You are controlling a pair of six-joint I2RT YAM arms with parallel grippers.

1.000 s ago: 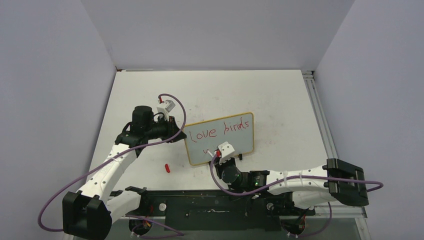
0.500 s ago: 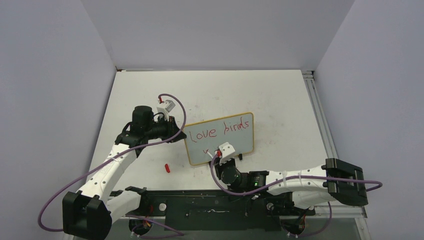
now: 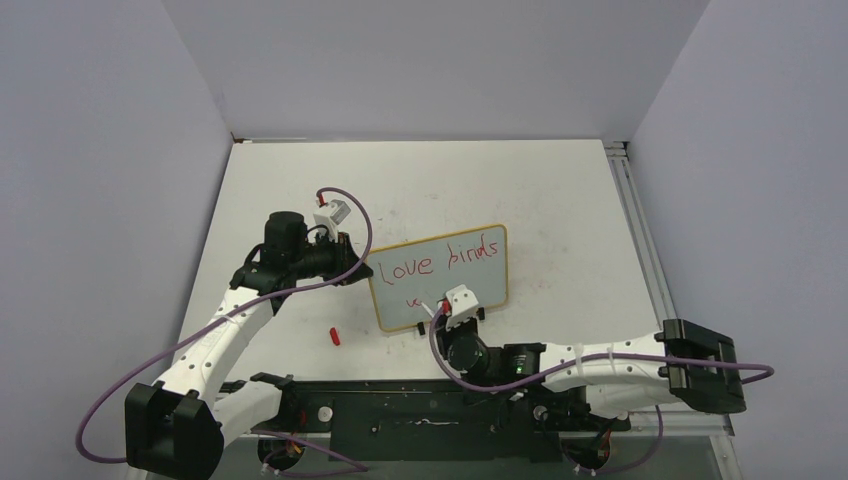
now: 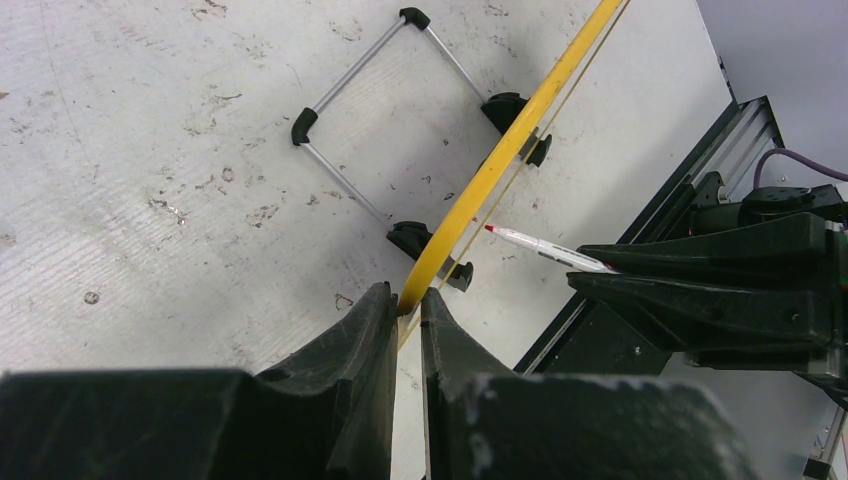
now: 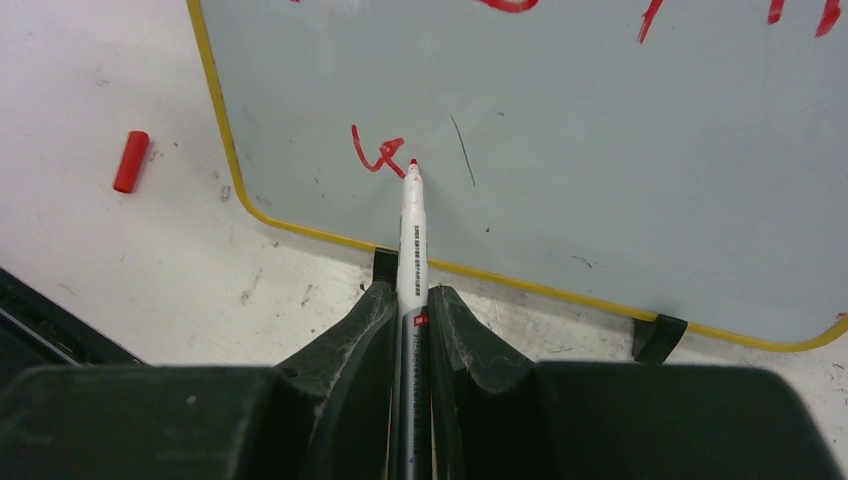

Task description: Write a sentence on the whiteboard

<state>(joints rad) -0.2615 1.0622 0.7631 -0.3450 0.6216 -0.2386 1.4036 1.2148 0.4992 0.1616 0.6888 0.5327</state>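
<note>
The whiteboard (image 3: 488,280) with its yellow frame stands tilted on the table. The sentence (image 3: 405,268) reads "love birds" in red, and below it sits a short red mark (image 5: 375,153). My left gripper (image 4: 408,298) is shut on the board's left frame edge (image 4: 500,160). My right gripper (image 5: 410,295) is shut on a white marker (image 5: 411,235). The marker's red tip touches the board just right of the short mark. The left wrist view shows the marker (image 4: 545,248) pointing at the board's front face.
A red marker cap (image 3: 336,336) lies on the table left of the board, also seen as the cap (image 5: 131,161). A stand of silver metal rods props the board from behind. A metal rail (image 3: 640,240) runs along the table's right edge.
My right gripper has shifted slightly to the right with the marker, and a second red stroke has appeared on the lower line. The left arm has not moved.
</note>
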